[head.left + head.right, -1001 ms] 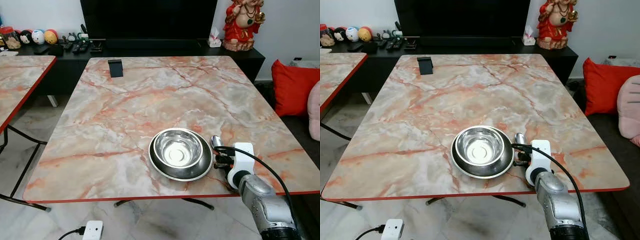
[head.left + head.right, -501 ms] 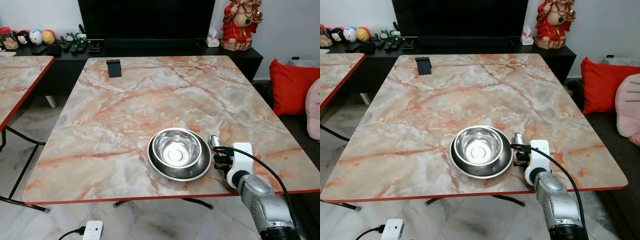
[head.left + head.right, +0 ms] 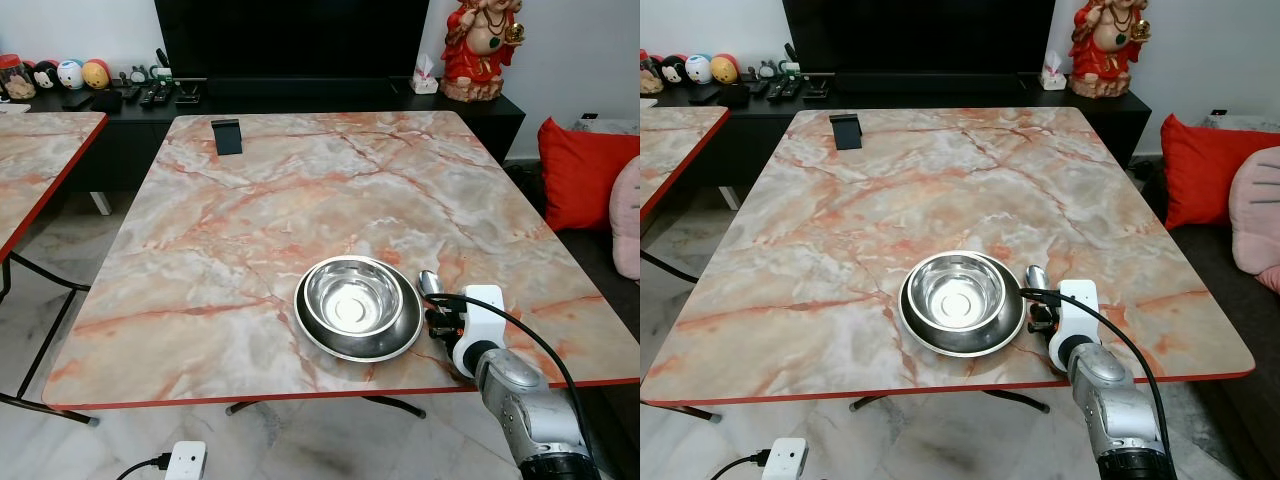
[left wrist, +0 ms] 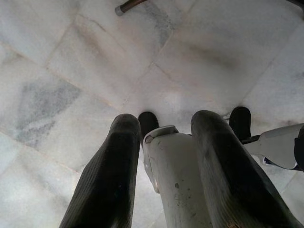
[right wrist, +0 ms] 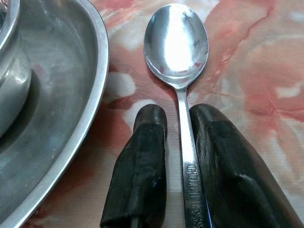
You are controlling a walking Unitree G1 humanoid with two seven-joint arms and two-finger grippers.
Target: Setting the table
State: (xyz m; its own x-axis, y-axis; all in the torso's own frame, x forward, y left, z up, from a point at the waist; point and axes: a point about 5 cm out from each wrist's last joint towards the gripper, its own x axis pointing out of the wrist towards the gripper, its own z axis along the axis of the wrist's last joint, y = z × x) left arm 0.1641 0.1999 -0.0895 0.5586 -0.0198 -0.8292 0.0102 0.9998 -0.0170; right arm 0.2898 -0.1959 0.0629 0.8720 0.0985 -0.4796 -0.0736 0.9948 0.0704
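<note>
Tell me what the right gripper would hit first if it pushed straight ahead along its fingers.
The right gripper straddles the spoon handle on the table. Straight ahead lies the spoon's own bowl; beyond it only bare tabletop, apparently. The plate sits beside that line, not in it.

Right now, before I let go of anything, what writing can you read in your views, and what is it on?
"GUID...": stamped letters on the spoon handle, between the right gripper fingers; the first ones read roughly so, the last ones look like "ESS".
Tissue box and small items on the black cabinet: any print too small to read.
</note>
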